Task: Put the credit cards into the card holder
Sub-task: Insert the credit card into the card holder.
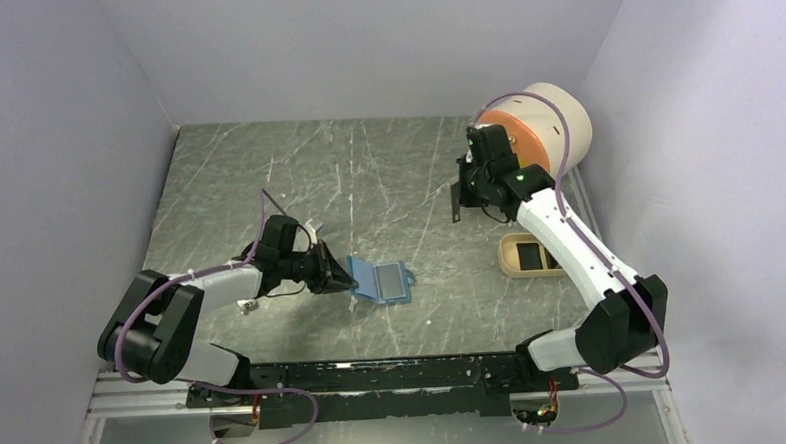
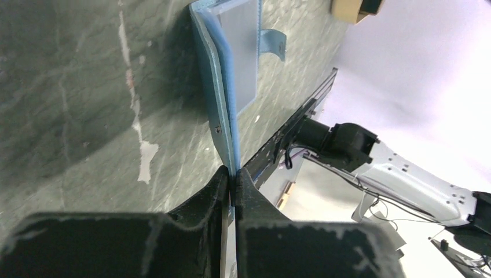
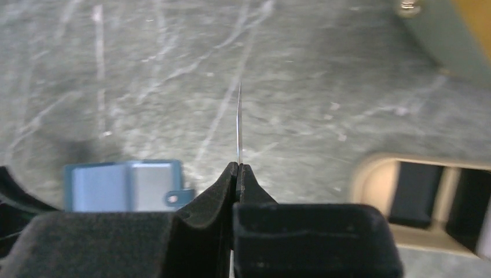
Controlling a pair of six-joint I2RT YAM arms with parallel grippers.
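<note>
The blue card holder (image 1: pixel 384 281) lies spread open on the table, its paler inside facing up. My left gripper (image 1: pixel 337 272) is shut on its left edge; in the left wrist view the fingertips (image 2: pixel 233 174) pinch the holder's blue flap (image 2: pixel 228 87). My right gripper (image 1: pixel 466 187) hangs above the table at the back right, shut on one thin dark credit card (image 1: pixel 455 205). In the right wrist view that card (image 3: pixel 238 124) stands edge-on out of the closed gripper (image 3: pixel 238 168), with the holder (image 3: pixel 124 185) below left. More dark cards (image 3: pixel 414 191) lie in the tan tray.
The tan tray (image 1: pixel 507 256) sits right of the holder, partly under my right forearm. A cream drum with an orange face (image 1: pixel 555 120) stands at the back right corner. Small white pieces lie near my left arm (image 1: pixel 315 225) (image 1: pixel 245 307). Walls enclose three sides.
</note>
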